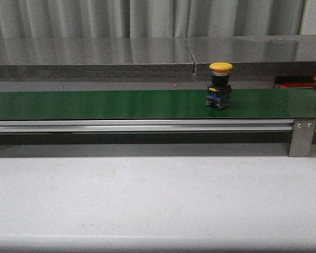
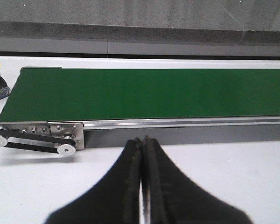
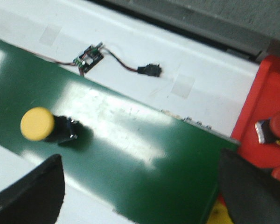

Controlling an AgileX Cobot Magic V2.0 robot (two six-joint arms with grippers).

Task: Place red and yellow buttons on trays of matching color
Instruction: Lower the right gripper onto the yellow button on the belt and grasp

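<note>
A yellow button (image 1: pixel 220 84) stands upright on the green belt (image 1: pixel 121 104), toward three o'clock, awaiting pickup. Right fingers (image 3: pixel 35 186) spread wide above it; left fingers (image 2: pixel 142 186) pressed together, idle.

The left gripper (image 2: pixel 143 140) shows at the lower centre of its frame: two matte black fingers with broad, curved bases tapering to narrow tips. The right gripper (image 3: pixel 140 186) shows as blurred, rounded black fingers in its frame's bottom corners
</note>
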